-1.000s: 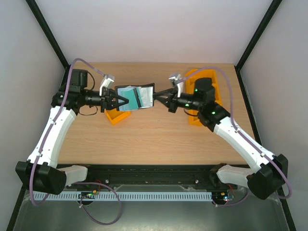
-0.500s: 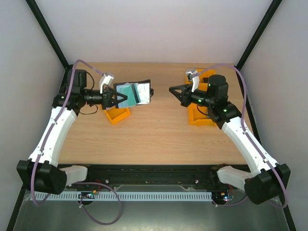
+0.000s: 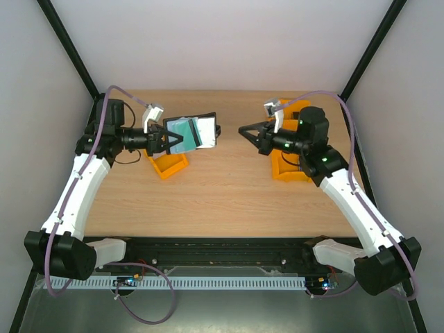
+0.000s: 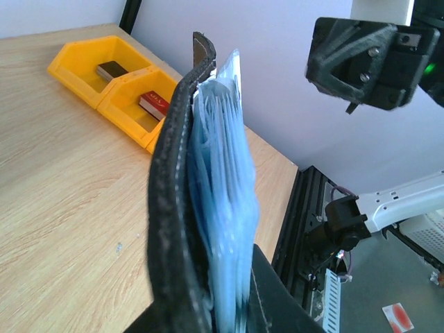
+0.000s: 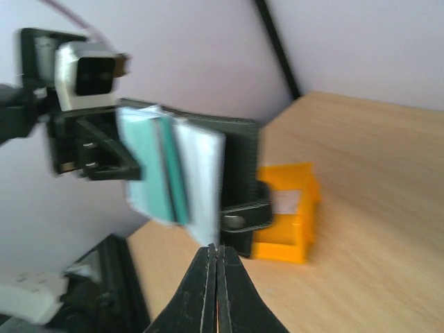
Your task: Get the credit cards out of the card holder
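The top camera sits high behind the robot and looks down over the whole table point(image 3: 222, 201). The left wrist camera is pressed close to the card holder point(image 4: 173, 208), seeing it edge-on, with the right arm point(image 4: 371, 59) in the upper right. The right wrist camera faces back across the gap and shows the same card holder, blurred, left of centre

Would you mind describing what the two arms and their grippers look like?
Both the left arm and right arm have white link shells with black joints and bases. A mauve cable loops along each. The left gripper and right gripper are black and tapered, each topped by a white camera mount. Small green lights glow on the right arm.
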{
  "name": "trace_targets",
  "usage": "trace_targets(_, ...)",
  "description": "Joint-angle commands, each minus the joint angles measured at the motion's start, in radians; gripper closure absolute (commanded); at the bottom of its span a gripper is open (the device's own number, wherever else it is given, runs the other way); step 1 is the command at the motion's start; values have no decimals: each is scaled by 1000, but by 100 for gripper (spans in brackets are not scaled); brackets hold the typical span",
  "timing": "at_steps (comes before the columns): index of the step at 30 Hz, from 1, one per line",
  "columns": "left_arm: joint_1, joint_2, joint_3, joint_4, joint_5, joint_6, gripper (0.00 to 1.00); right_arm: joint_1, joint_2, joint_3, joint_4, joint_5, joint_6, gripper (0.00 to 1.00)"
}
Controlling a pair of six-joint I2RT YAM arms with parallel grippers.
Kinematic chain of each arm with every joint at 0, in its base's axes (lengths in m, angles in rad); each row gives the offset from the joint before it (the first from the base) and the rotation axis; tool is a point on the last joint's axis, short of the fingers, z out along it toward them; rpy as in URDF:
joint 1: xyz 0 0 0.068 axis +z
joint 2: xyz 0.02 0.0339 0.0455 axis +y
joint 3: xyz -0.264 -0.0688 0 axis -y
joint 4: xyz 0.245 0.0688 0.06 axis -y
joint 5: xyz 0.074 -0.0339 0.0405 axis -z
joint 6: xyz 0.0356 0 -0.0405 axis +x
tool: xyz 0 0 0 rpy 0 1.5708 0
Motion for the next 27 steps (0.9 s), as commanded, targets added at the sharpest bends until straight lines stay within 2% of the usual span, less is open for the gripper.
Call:
trace_targets(1,6,-14,-4,15,58,13,98,118,-3,-38,251,-125,100,97)
trace_targets(5,6,-16,9,-25,107,58,98,225,72,9,310,-88,76,94)
trace_targets(11,2,-13,26,-68,158,101,98,246,178,50,346,27,108,78)
trace_targets(16,-19,-1,41,-108,179,150,98,260,262,79,347,-38,125,70)
trace_targets(23,-23,-2,45,-113,175,157,98,317,276,66,385,-122,100,69)
trace_targets(27,-23,0,43,-114,179,160,98,329,275,45,448,-139,124,74)
